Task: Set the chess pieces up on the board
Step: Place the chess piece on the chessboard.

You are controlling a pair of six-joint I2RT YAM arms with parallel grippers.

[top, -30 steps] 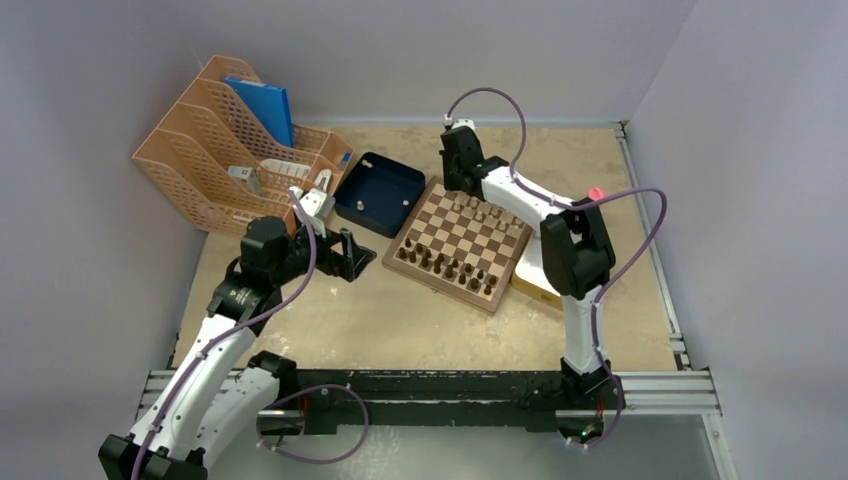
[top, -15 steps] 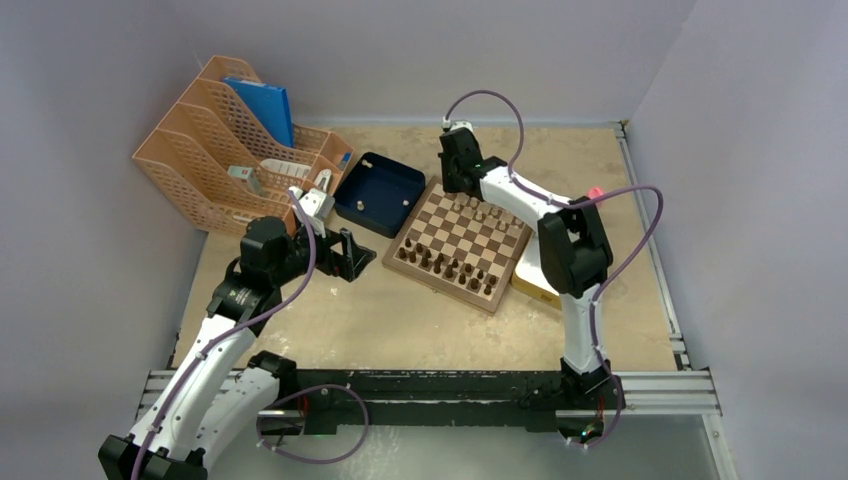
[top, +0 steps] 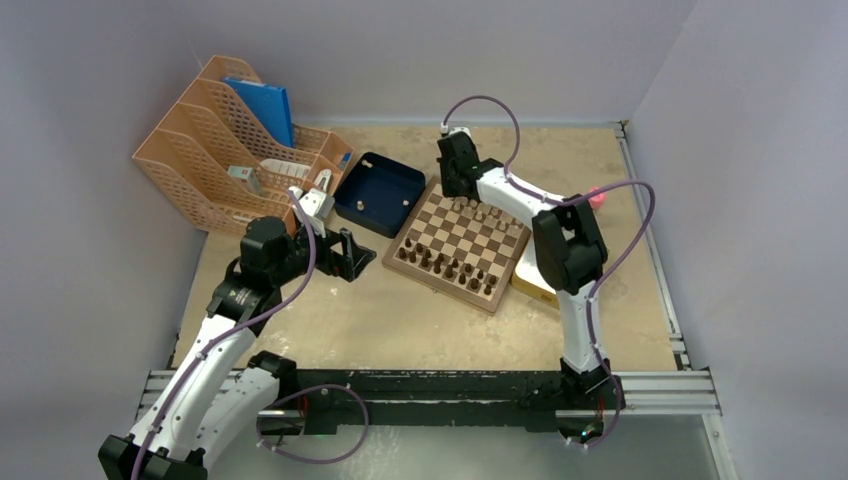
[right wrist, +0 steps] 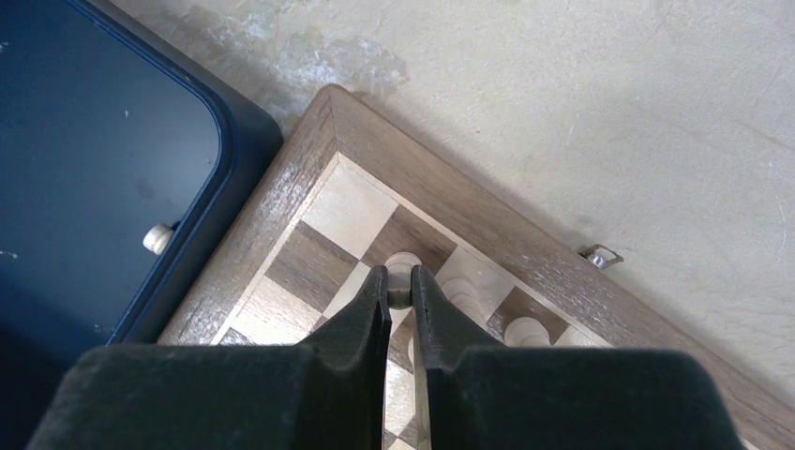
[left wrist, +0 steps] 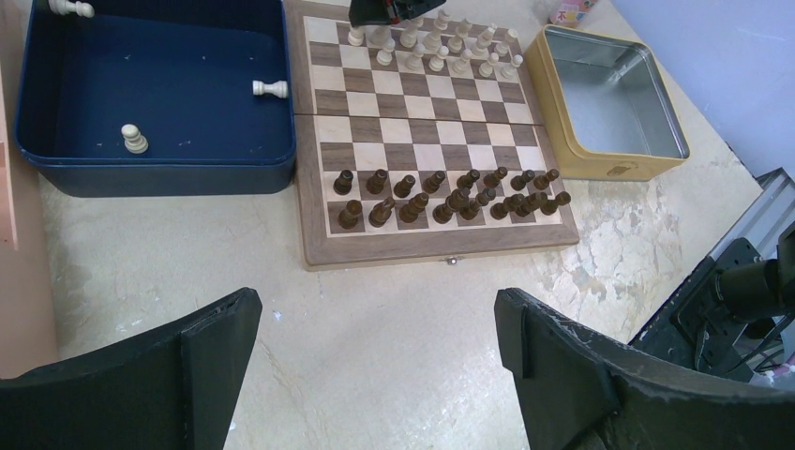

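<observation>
The board [top: 455, 291] lies mid-table, with dark pieces along its near rows and light chess pieces [left wrist: 441, 49] along its far rows. My right gripper [right wrist: 400, 283] is over the board's far left corner, shut on the round head of a light chess piece [right wrist: 400, 297] that stands on a dark square. More light pieces [right wrist: 528, 331] stand just to its right. Three light pieces [left wrist: 134, 139] lie in the dark blue tray [left wrist: 159, 175]. My left gripper [left wrist: 375, 323] hangs open and empty over bare table, short of the board's near edge [left wrist: 441, 253].
A yellow-rimmed metal tin [left wrist: 600, 171] sits against the board's right side. An orange mesh file organizer [top: 230, 150] stands at the far left behind the blue tray [top: 378, 192]. A pink object [top: 597, 197] lies beyond the right arm.
My right arm has come down slightly at the board's far left corner with its jaws still on the light piece. The left arm has not moved.
</observation>
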